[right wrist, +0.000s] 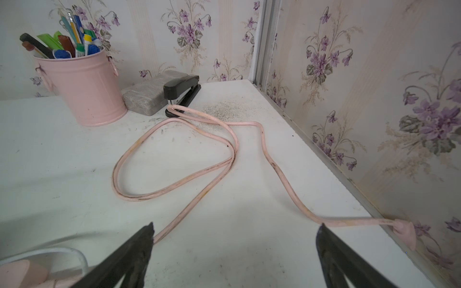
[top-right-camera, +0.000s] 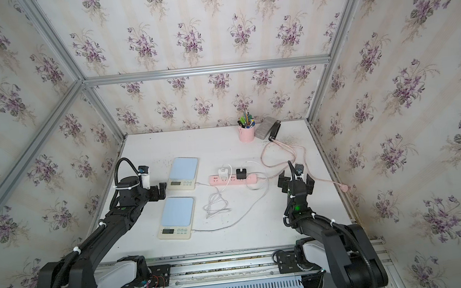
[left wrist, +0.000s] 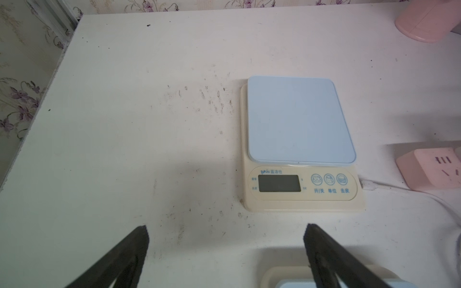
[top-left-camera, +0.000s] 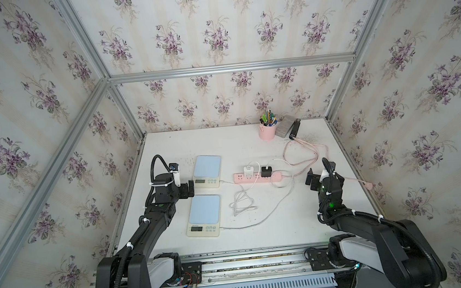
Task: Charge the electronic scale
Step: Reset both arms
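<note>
Leftmost, left tool [top-left-camera: 191, 188]: jaws spread wide, empty, poised just beside the display end of the far scale [top-left-camera: 207, 171] and over the far edge of the near scale [top-left-camera: 203, 216]; hazard, as I judge it: a careless sweep would nudge either scale along the worktop [top-left-camera: 288, 230] and tug its lead.

Next, the two electronic scales, one behind the other, left of centre; each has a white connector [left wrist: 368, 184] seated in its right side.

White cables [top-left-camera: 241, 203]: one loosely coiled between near scale and power strip [top-left-camera: 256, 178], one in a long slack loop; hazard: a passing arm could catch the slack and pull a connector out; which lead ends in which charger I cannot tell.

Power strip, pink, mid-worktop, carrying a white charger [top-left-camera: 248, 172] and a black charger [top-left-camera: 266, 171], both upright in its sockets.

Right tool [right wrist: 235, 229]: released, jaws wide, holding nothing, just right of the strip's end and above the pink cord [right wrist: 174, 184]; hazard: lowering or dragging here would shift cord and strip together.

Rightmost, the cord's plug [right wrist: 405, 232], lying against the wall [right wrist: 374, 124] at the worktop's edge; no socket shows there, so the strip may be without power, and charging would fail however well the leads sit.

Appearance of scales: cream bodies, pale blue platforms, three round buttons; the far one's display [left wrist: 279, 183] is blank grey in the left wrist view.
</note>
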